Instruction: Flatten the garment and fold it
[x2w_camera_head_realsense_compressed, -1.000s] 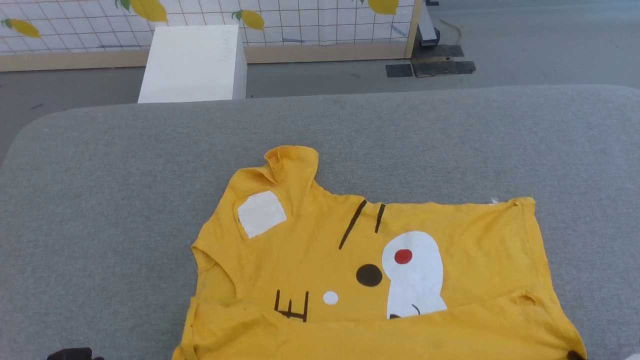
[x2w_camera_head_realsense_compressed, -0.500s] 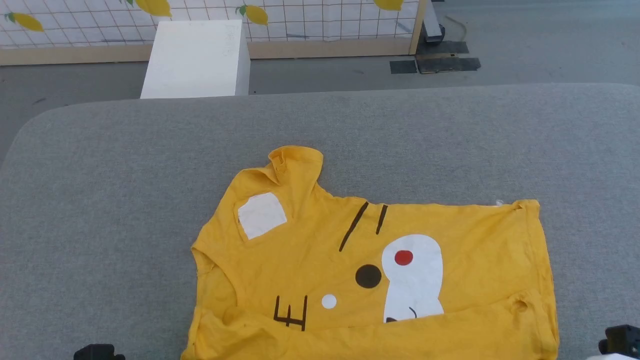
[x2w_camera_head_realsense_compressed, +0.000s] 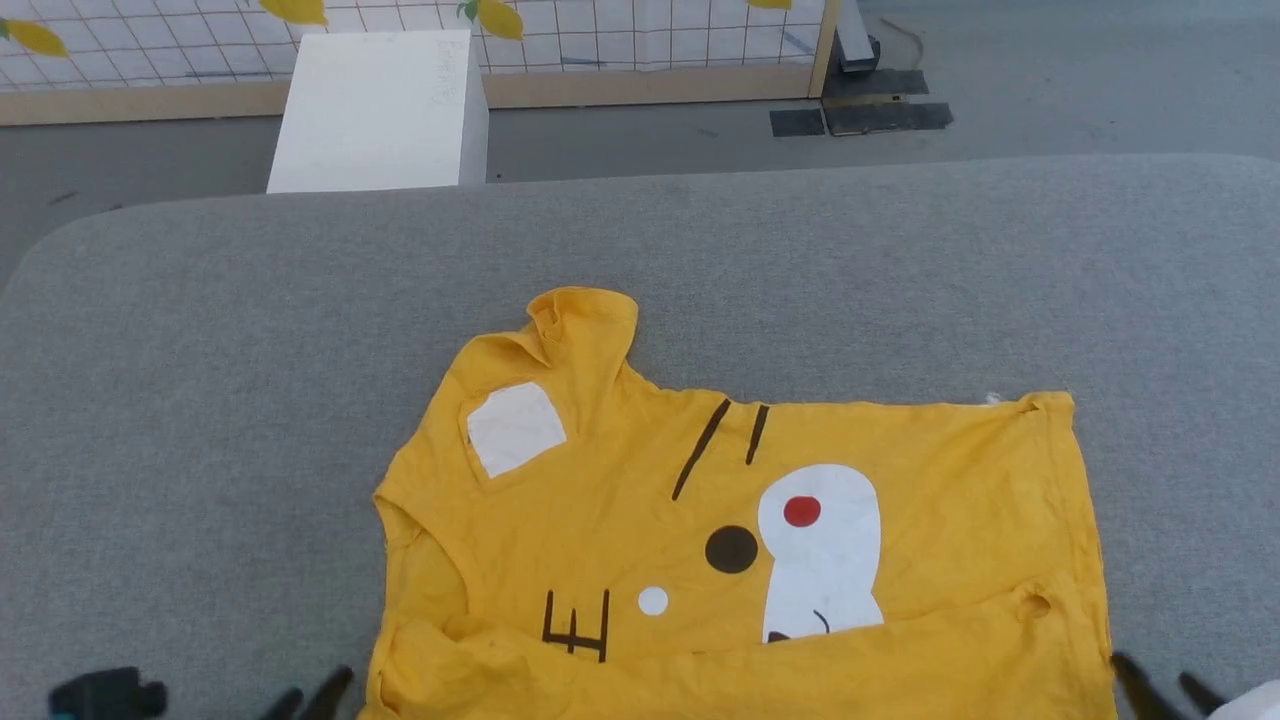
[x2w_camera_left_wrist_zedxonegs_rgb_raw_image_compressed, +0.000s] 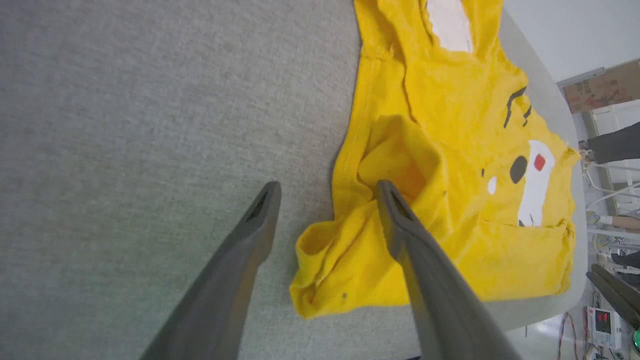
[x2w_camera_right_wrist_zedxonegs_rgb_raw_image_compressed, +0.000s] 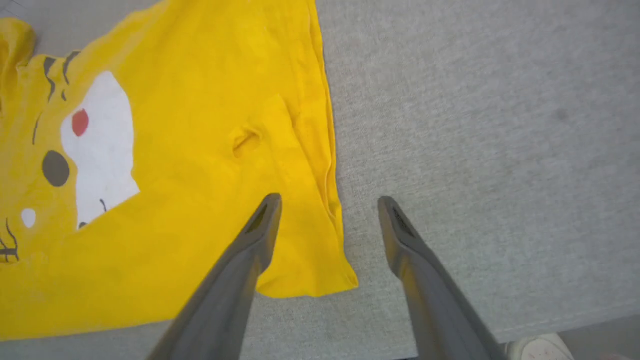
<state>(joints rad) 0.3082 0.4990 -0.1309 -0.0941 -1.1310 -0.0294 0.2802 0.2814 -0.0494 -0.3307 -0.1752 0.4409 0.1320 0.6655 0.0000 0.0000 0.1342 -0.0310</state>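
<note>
The garment (x2w_camera_head_realsense_compressed: 620, 500) is a bright yellow T-shirt with a cartoon face print. It lies on the grey padded table (x2w_camera_head_realsense_compressed: 200, 350), with its near strip folded up over the print. My left gripper (x2w_camera_head_realsense_compressed: 315, 690) is open at the garment's near left corner. In the left wrist view, one finger of the left gripper (x2w_camera_left_wrist_zedxonegs_rgb_raw_image_compressed: 327, 195) is over the bunched corner of the garment (x2w_camera_left_wrist_zedxonegs_rgb_raw_image_compressed: 450, 150) and the other is over bare table. My right gripper (x2w_camera_head_realsense_compressed: 1152, 672) is open at the near right corner. In the right wrist view, the right gripper (x2w_camera_right_wrist_zedxonegs_rgb_raw_image_compressed: 330, 205) straddles the side hem of the garment (x2w_camera_right_wrist_zedxonegs_rgb_raw_image_compressed: 200, 100), holding nothing.
A white box (x2w_camera_head_realsense_compressed: 375, 110) stands on the floor beyond the table's far edge. Behind it is a lemon-print grid panel (x2w_camera_head_realsense_compressed: 640, 40), with black floor plates (x2w_camera_head_realsense_compressed: 860, 115) to its right. A shoe (x2w_camera_right_wrist_zedxonegs_rgb_raw_image_compressed: 540, 345) shows past the table's near edge.
Both grippers have opened, and their fingers now show at the bottom corners of the head view. The head camera has shifted slightly. The garment lies much as before.
</note>
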